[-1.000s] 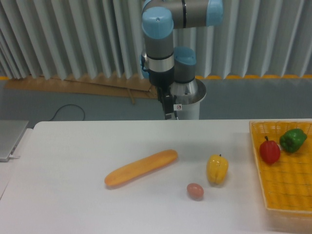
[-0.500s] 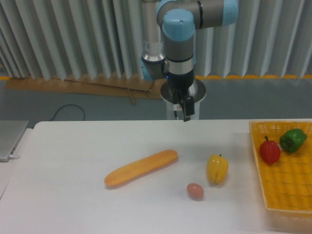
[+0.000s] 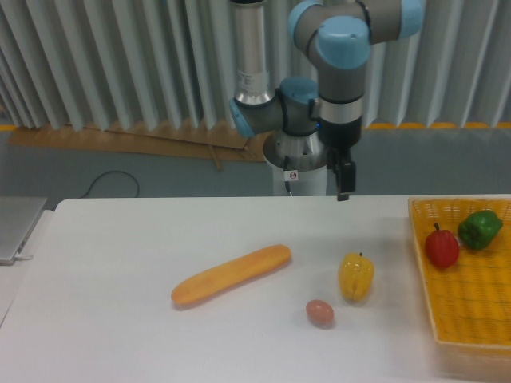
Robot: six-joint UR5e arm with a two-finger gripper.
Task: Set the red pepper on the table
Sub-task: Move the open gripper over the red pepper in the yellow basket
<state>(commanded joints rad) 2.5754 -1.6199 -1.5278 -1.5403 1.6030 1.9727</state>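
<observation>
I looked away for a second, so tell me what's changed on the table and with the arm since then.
The gripper swung to the right in the camera view, toward the yellow basket, holding nothing. The red pepper and green pepper stayed in the basket; the yellow pepper, egg and bread roll haven't moved.

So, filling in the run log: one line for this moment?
phase: approach | gripper: empty, above table's far edge | red pepper: in basket beside green pepper | placed: no
</observation>
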